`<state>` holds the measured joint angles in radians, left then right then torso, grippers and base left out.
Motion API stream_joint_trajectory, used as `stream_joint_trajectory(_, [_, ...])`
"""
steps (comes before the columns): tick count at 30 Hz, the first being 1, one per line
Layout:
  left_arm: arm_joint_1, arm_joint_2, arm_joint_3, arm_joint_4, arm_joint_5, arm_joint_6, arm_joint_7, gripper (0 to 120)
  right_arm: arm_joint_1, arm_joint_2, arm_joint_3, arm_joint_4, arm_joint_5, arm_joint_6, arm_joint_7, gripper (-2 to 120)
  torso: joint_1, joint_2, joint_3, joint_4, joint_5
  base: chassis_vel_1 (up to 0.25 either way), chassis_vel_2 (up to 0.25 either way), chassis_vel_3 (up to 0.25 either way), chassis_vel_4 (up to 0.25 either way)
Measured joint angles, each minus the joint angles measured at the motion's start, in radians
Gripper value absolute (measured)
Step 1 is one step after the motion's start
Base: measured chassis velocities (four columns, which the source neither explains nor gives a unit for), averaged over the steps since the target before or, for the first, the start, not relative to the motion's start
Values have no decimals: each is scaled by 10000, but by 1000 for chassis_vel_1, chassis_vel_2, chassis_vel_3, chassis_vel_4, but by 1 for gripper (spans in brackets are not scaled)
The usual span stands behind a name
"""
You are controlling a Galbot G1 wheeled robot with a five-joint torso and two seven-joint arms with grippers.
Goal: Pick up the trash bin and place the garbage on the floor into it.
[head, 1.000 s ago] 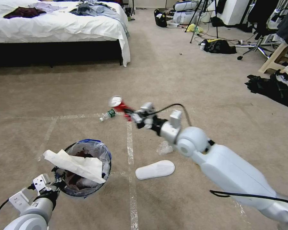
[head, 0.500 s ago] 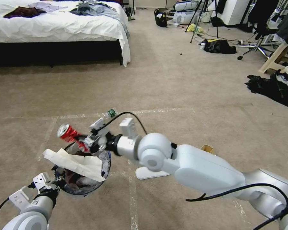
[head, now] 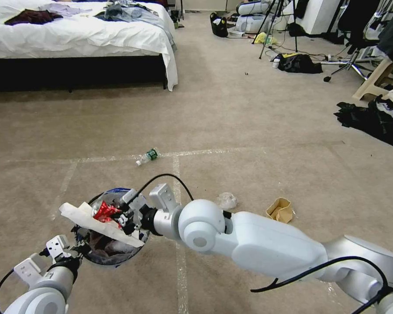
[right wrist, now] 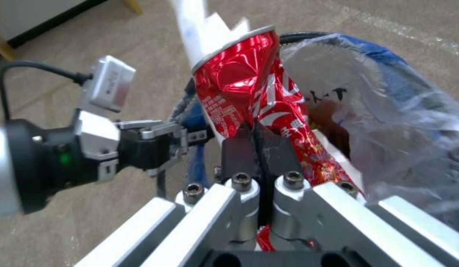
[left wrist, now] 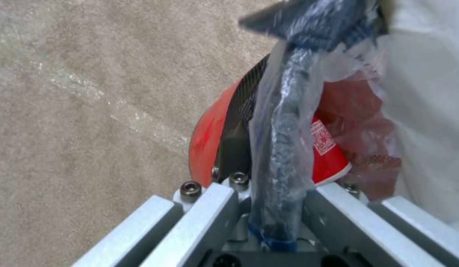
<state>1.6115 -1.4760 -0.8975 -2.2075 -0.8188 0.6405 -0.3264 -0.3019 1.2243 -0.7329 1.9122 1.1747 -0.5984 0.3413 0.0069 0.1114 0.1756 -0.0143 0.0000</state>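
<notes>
Carpet; right hand (head: pixel 118 214) gripping can (head: pixel 104 210), seemingly over bin (head: pixel 111 257).

Glossy white arm shells with rounded joints, trailed by looping black cables. Silver ribbed gripper (right wrist: pixel 256 148) frames studded with black hex screws; black wrist collar bearing a green light.
</notes>
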Motion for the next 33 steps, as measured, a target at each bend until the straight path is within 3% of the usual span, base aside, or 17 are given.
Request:
stream_joint_trajectory(9, [99, -51, -46, -109, -3, -4, 8, 0, -21, 583, -287, -869, -692, 381, -493, 0, 0, 0, 0, 2, -1, 0, 0, 0, 0])
stream_joint_trajectory(33, [29, -63, 9, 57, 14, -46, 32, 0, -38, 824, -758, -1772, -1555, 630, -737, 0, 0, 0, 0, 1, 0, 0, 0, 0, 0])
